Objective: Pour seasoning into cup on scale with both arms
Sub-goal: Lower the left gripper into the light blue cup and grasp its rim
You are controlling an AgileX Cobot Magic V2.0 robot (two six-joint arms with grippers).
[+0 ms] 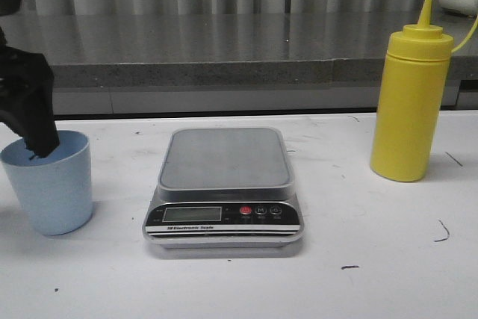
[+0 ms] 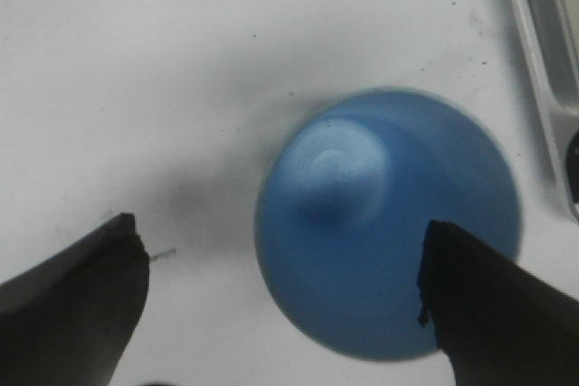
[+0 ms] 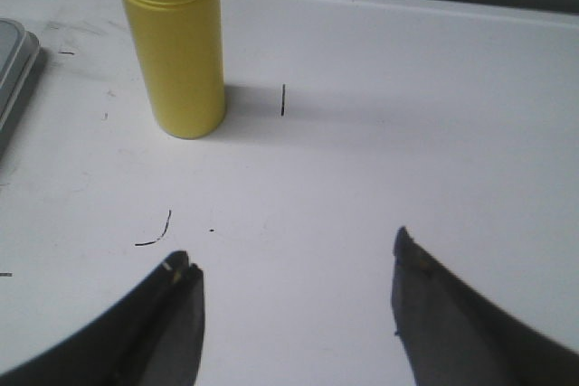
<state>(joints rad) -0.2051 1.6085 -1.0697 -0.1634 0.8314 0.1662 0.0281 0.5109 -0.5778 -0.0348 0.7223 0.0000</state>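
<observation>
Your left gripper (image 2: 282,300) hangs over the cup (image 1: 51,188), jaws spread wide. In the left wrist view one finger (image 2: 493,309) overlaps the cup's rim while the other (image 2: 77,300) sits out over bare table (image 1: 373,259), so the cup is off-centre between them. I cannot tell whether that finger touches the rim or dips inside it. Before you close, shift the gripper until the wall sits squarely between the pads, or commit to a rim pinch with one finger inside. Squeeze lightly; thin plastic will probably flex. Then lift straight up and carry it to the scale (image 1: 224,184).

In the front view the cup stands at 9 o'clock from the scale, well apart from it. It is upright, mouth up, long axis vertical, tapering toward its base. Keep it that way when you set it on the steel platform, which is bare.

The bottle (image 1: 411,102) stands at 3 o'clock from the scale, upright, nozzle up, long axis vertical. Your right gripper (image 3: 294,305) is also spread, well short of the bottle, holding nothing. Line it up on the bottle's body, since tipping will follow.
</observation>
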